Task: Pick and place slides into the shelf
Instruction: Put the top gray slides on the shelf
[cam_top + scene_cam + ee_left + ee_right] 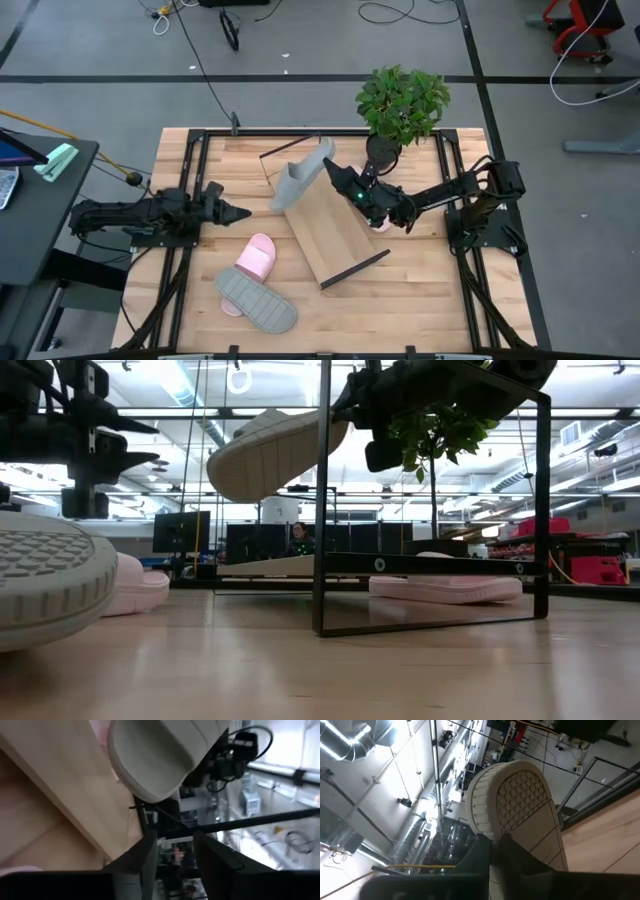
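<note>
My right gripper (pixel 334 172) reaches in from the table's right and is shut on a grey slide (pixel 298 178), which hangs in the air over the far end of the shelf (pixel 332 236). The shelf is a light-wood board with black end frames, lying slantwise mid-table. A pink slide (pixel 257 258) and a second grey slide (pixel 257 300), sole up, lie on the table near the shelf's left. Another pink slide (pixel 445 588) lies under my right arm beside the shelf. My left gripper (pixel 240 212) is open and waits left of the shelf. My right gripper pinches the grey slide at one end (pixel 506 851), with one finger (pixel 530 857) on the ribbed sole and the other on the opposite face. The fingers lie across the slide, coming level from the table's right. The slide (pixel 275 450) is lifted clear and tilted, sole facing down.
A potted plant (pixel 402 100) stands at the table's far edge, close behind my right arm. The shelf's black end frame (pixel 322 510) stands upright near the table's near side. Bare wood lies right of the shelf (pixel 430 290).
</note>
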Available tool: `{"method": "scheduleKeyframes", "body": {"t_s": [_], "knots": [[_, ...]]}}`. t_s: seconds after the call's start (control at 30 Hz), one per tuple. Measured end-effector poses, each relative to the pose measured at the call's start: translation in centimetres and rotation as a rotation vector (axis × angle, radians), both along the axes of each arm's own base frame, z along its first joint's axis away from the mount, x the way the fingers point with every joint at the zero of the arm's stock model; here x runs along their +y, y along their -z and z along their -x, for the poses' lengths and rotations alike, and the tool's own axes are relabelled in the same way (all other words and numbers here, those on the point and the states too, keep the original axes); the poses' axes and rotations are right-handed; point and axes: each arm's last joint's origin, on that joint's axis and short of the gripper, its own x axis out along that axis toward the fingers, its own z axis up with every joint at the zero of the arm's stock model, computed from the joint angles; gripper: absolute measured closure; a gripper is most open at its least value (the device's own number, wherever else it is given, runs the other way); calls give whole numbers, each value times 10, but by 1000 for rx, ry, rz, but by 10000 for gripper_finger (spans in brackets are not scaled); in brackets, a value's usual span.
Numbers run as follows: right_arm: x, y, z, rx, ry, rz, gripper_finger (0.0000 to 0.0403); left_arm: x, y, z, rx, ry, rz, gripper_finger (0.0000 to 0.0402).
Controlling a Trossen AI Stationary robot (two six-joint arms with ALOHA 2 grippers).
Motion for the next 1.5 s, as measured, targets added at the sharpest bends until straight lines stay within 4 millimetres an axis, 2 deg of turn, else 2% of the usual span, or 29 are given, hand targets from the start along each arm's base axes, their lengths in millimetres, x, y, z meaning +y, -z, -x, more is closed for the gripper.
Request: {"method": "scheduleKeyframes", "body": {"t_s": [0.33, 0.53, 0.73, 0.93, 1.1, 1.27, 1.33, 1.5], "knots": [[1, -1, -1, 13, -30, 27, 385, 2, -1, 0, -25, -76, 254, 169], [1, -6, 1, -27, -45, 52, 385, 3, -2, 0, -46, -102, 430, 134], [4, -10, 1, -45, -67, 82, 385, 5, -4, 1, -99, -155, 545, 127], [5, -14, 3, -82, -86, 113, 386, 7, -9, 1, -168, -196, 579, 136], [5, -17, 4, -95, -85, 134, 386, 7, -9, -4, -129, -206, 579, 139], [5, -17, 4, -94, -85, 136, 386, 7, -26, -13, -122, -214, 529, 134], [4, -18, 4, -100, -80, 144, 386, 7, -26, -18, -108, -219, 491, 135], [5, -29, 1, -113, -66, 174, 386, 6, -28, -32, -119, -188, 448, 138]]}}
